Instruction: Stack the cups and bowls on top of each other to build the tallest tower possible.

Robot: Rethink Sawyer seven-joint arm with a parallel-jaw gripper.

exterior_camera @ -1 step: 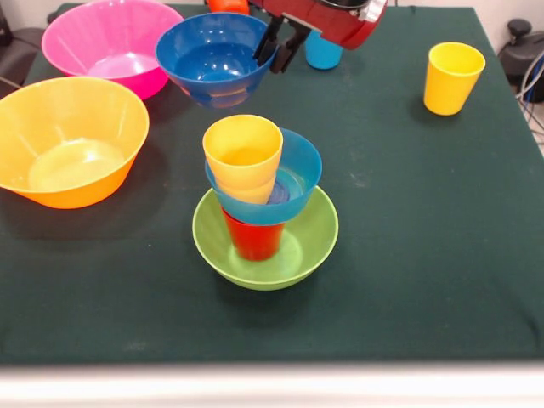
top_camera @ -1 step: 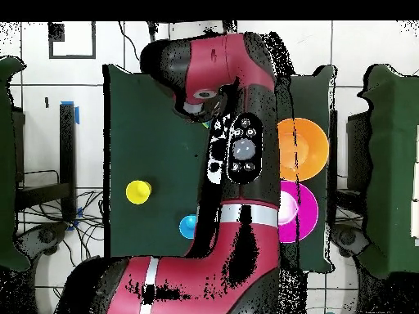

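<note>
The tower stands mid-table: a green bowl [exterior_camera @ -1 step: 297, 246] holds a red cup [exterior_camera @ -1 step: 252, 240], which carries a tilted light blue bowl [exterior_camera @ -1 step: 302, 170] with a yellow cup [exterior_camera @ -1 step: 242, 153] in it. My gripper [exterior_camera @ -1 step: 271, 61] comes down at the top, shut on the right rim of the dark blue bowl [exterior_camera @ -1 step: 212, 59], one finger inside and one outside. That bowl hangs tilted above the cloth, behind the tower. In the overhead view the arm [top_camera @ -1 step: 237, 147] hides the gripper and the tower, apart from a green sliver [top_camera @ -1 step: 204, 124].
A pink bowl [exterior_camera @ -1 step: 106, 42] [top_camera @ -1 step: 301, 211] and a yellow-orange bowl [exterior_camera @ -1 step: 68, 140] [top_camera @ -1 step: 307, 147] sit at the left. A second yellow cup [exterior_camera @ -1 step: 453, 76] [top_camera @ -1 step: 137, 191] stands far right. A light blue cup [exterior_camera @ -1 step: 323, 53] [top_camera @ -1 step: 188, 226] and an orange cup [exterior_camera @ -1 step: 228, 5] stand behind the arm.
</note>
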